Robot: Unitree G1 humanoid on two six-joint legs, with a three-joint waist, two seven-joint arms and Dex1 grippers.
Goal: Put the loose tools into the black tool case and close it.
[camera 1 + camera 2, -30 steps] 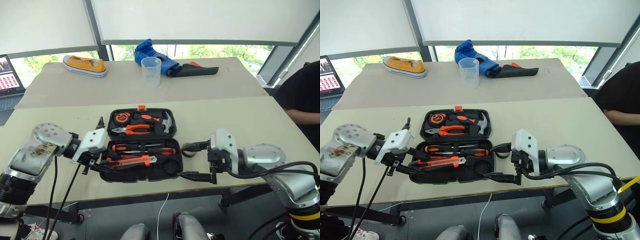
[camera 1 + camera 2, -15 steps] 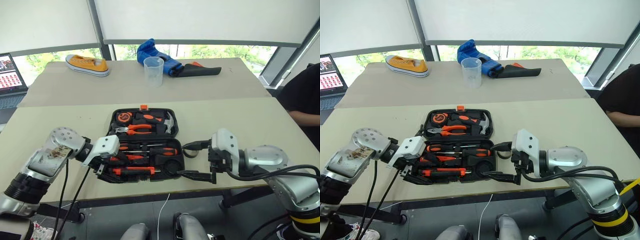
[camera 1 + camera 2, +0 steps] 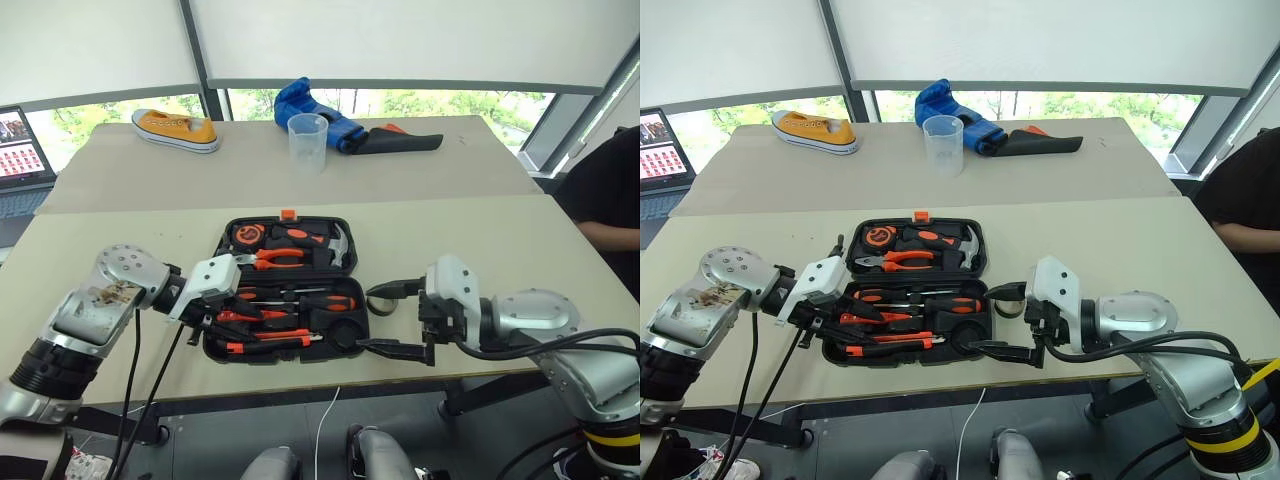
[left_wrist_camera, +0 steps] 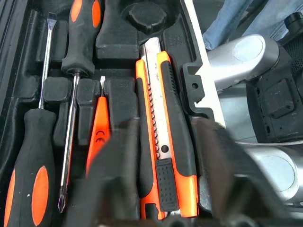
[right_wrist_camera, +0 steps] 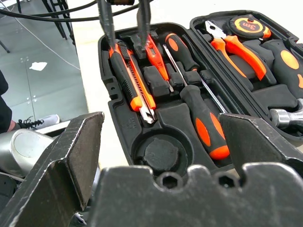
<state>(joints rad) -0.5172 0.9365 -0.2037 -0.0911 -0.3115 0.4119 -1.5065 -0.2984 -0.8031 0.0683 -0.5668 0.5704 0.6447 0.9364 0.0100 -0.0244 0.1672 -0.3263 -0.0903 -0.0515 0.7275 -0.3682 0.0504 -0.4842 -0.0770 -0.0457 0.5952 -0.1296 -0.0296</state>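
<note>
- Rectangular black plastic tool case [image 3: 285, 290] lying open near front edge of beige table [image 3: 480, 240], roll of tape on tabletop at 3 o'clock.
- Orange-and-black utility knife [image 4: 165, 137] seated in front slot, straddled by left gripper [image 5: 124, 21], fingers apart, not clamping.
- Right gripper [image 3: 385, 320] at 3 o'clock of case, wide open, empty.
- Left wrist view: slim orange tester screwdriver [image 4: 99, 135] beside knife.

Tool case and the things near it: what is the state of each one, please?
black tool case: open, lid laid flat.
utility knife: lying in its slot.
two long screwdrivers: lying in their slots.
tester screwdriver: lying in its slot.
left gripper: over the utility knife's end.
right gripper: open, empty, beside the case.
plastic cup: upright.
laptop: screen lit.
</note>
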